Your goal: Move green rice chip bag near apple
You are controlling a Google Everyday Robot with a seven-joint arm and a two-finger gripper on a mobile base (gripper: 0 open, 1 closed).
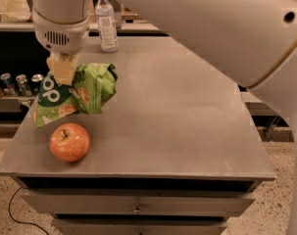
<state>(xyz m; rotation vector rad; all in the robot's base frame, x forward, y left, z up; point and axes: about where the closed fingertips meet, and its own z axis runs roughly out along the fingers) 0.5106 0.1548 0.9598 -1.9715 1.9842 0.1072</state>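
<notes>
The green rice chip bag (pixel 82 93) is a crumpled bright green foil bag with white letters and orange patches. It hangs at the left of the grey table (pixel 187 131), its lower edge close to the tabletop. My gripper (pixel 63 72) is opening at the bag's top edge, coming down from the white arm above. The apple (pixel 69 142) is red-orange with a dark stem and sits near the table's front left corner, just below the bag and apart from it.
A clear water bottle (pixel 107 21) stands at the back of the table, behind the gripper. Several cans (pixel 15 83) line a shelf beyond the table's left edge. My white arm (pixel 226 28) spans the upper right. Drawers (pixel 138 202) sit below the front edge.
</notes>
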